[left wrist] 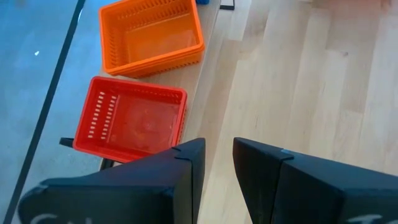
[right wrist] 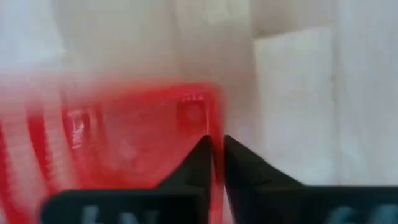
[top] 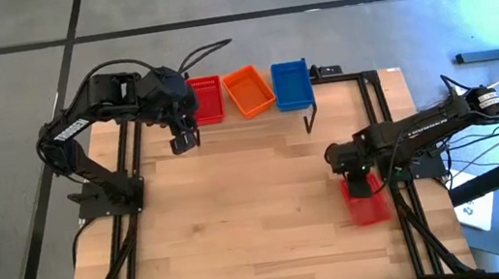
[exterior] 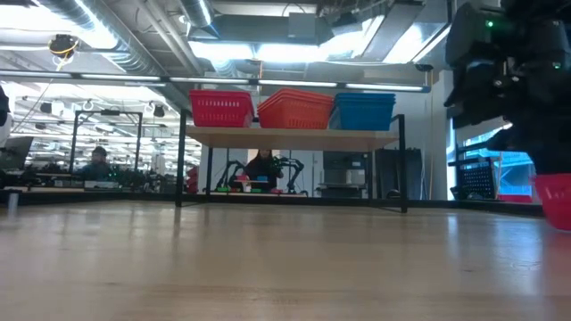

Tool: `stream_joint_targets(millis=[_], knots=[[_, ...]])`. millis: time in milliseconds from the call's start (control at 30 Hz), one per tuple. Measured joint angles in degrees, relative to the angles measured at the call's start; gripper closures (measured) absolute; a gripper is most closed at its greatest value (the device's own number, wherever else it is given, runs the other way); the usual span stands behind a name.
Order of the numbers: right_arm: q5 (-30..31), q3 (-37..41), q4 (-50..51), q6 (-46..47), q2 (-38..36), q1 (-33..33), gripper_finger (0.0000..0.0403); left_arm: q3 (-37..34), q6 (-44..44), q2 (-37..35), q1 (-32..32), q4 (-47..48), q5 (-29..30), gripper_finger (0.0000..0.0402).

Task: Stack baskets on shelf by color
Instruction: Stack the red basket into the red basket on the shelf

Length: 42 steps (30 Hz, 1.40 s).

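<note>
OK, high view: my right hand (top: 362, 185) is down at the right edge of the wooden plank surface (top: 260, 216), over a red basket (top: 368, 205) lying near that edge. My left hand (top: 184, 139) hangs just in front of the shelf (top: 339, 83) at the far side. On the shelf, in a row: red stack (top: 207, 98), orange stack (top: 249, 91) sitting skewed, blue stack (top: 292, 84).

Low view: shelf is a light plank on thin black legs; three baskets' perforated walls show along the top. Red rim of the loose basket shows at the right edge under my dark right arm.

Left wrist view: my left fingers (left wrist: 186, 168) are parted a little, nothing between them. Beyond them, the rectangular red basket with slotted mesh sides, and the orange one next to it.

Right wrist view: my right fingers (right wrist: 199, 165) are nearly closed, pinching the thin plastic wall of the red basket at its corner.
</note>
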State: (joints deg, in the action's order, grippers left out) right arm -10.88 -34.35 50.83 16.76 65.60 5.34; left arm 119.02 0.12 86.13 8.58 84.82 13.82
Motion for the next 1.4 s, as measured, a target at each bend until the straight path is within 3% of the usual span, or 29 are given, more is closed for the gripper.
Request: stream_joint_targets(millis=[67,233,367,600,700,900,1233,1400], knots=[[-1.4,0.0,-2.2,2.0,0.0,0.0,0.0388,0.0,0.0,0.0,0.0,0.0,0.0,0.0327],[-2.2,-1.1,-5.8,8.3,0.0,0.0,0.0396,0.0,0.0,0.0,0.0,0.0,0.0,0.0327],[1.0,-4.6,-6.8,13.0,0.0,-0.6,0.0398,0.0,-0.5,0.0,0.0,0.0,0.0,0.0327],[14.5,-11.4,-6.9,30.0,0.0,-4.2,0.04,0.0,-9.0,0.0,0.0,0.8,0.0,0.0327],[21.3,-14.5,-6.7,32.6,0.0,-4.8,0.0401,0.0,-12.6,0.0,-0.3,0.8,0.0,0.0327],[35.3,-25.6,-6.7,28.1,3.3,-4.9,0.0401,0.0,-6.1,2.9,-3.6,-3.1,0.0,0.0327],[47.8,-52.0,0.5,11.8,18.4,-4.1,0.0401,0.0,7.5,5.4,-9.1,-12.2,0.7,0.0327],[54.3,-62.0,2.0,4.9,24.5,-2.7,0.0401,0.0,8.0,5.5,-11.2,-13.5,5.8,0.0327]])
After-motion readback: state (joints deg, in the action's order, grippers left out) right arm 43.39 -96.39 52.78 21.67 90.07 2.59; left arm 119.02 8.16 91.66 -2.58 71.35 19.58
